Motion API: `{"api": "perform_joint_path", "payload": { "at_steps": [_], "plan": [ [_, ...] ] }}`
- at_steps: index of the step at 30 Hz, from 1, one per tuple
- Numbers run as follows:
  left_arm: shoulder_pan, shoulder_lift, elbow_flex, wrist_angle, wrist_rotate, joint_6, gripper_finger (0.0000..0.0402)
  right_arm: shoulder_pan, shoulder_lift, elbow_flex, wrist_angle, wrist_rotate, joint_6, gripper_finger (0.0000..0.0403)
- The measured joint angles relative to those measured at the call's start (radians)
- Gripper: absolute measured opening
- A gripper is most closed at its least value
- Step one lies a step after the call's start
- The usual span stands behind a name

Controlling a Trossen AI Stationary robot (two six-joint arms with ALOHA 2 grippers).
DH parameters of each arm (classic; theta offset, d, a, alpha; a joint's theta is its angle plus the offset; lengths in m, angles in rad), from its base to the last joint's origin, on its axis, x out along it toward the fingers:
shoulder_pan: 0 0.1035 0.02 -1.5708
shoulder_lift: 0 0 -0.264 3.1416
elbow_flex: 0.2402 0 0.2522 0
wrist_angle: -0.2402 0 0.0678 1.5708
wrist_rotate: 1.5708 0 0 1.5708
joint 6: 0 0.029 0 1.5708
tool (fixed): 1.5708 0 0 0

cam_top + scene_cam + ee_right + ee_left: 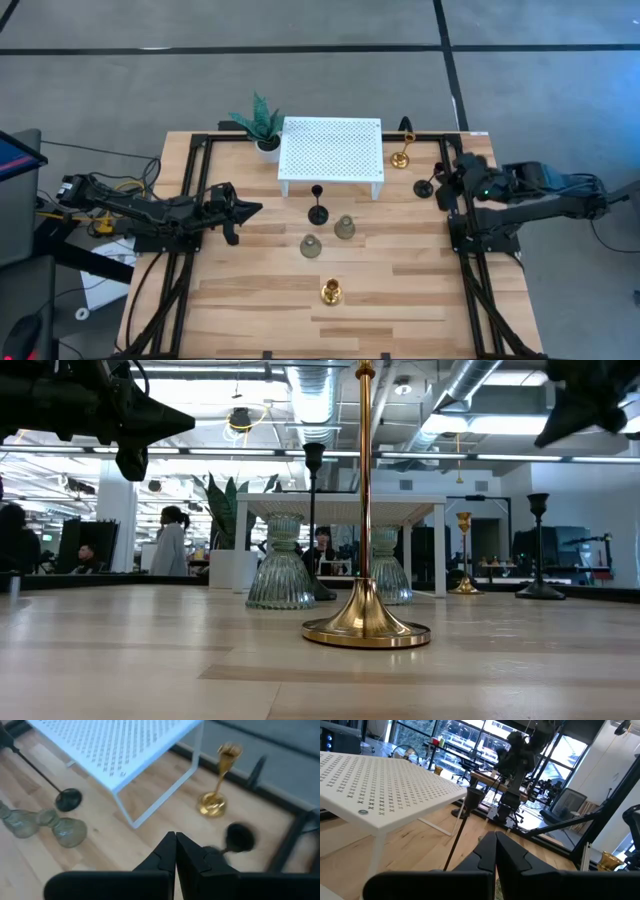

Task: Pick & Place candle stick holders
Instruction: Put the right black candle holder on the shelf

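Pale wooden planks make up the surface (250, 300), framed by dark rails, with an open office ceiling and people standing far behind it in the low view. On its far side stands the white perforated platform (331, 150), a small potted plant (260, 124) beside its left corner. Both arms hang above the surface: the left hand (249, 210) sits over the left middle with its fingers pressed together and empty, and the right hand (441, 183) hovers at the right edge, fingers likewise together and holding nothing. All six candle stick holders stand upright on the wood, none on the platform. There are two gold ones, one alone near the front (331, 291) and one by the platform's right rear leg (400, 158), each a slim shiny stem on a flared base. The two black stemmed ones are thinner still: one just in front of the platform (317, 209), one just beside the right hand (424, 187). Squat ribbed grey-green glass bells (311, 246) (344, 227) sit between. The right hand probably goes for the nearby black holder; it should spread its fingers first, come down centred on the stem and close gently, since such a narrow stem on a small round base would tip easily.
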Motion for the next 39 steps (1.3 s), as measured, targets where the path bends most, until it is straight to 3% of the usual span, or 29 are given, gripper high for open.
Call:
{"api": "perform_joint_path", "payload": {
  "at_steps": [5,10,15,30,35,39],
  "plan": [
    [0.0,0.0,0.0,0.0,0.0,0.0,0.0005,-0.003,0.058,0.203,-0.073,0.085,-0.104,0.0],
    [0.0,0.0,0.0,0.0,0.0,0.0,0.0005,-0.003,0.057,0.316,0.062,0.115,-0.262,0.0],
    [0.0,0.0,0.0,0.0,0.0,0.0,0.0005,-0.003,0.08,0.326,0.235,0.116,-0.391,0.0],
    [0.0,0.0,0.0,0.0,0.0,0.0,0.0005,0.105,0.209,0.325,0.22,0.218,-0.313,0.0],
    [0.0,0.0,0.0,0.0,0.0,0.024,0.0005,0.046,0.257,0.325,0.297,0.212,-0.431,0.0],
    [0.0,0.0,0.0,0.0,0.0,0.025,0.0005,-0.072,0.282,0.324,0.405,0.116,-0.55,0.0]
  ]
}}
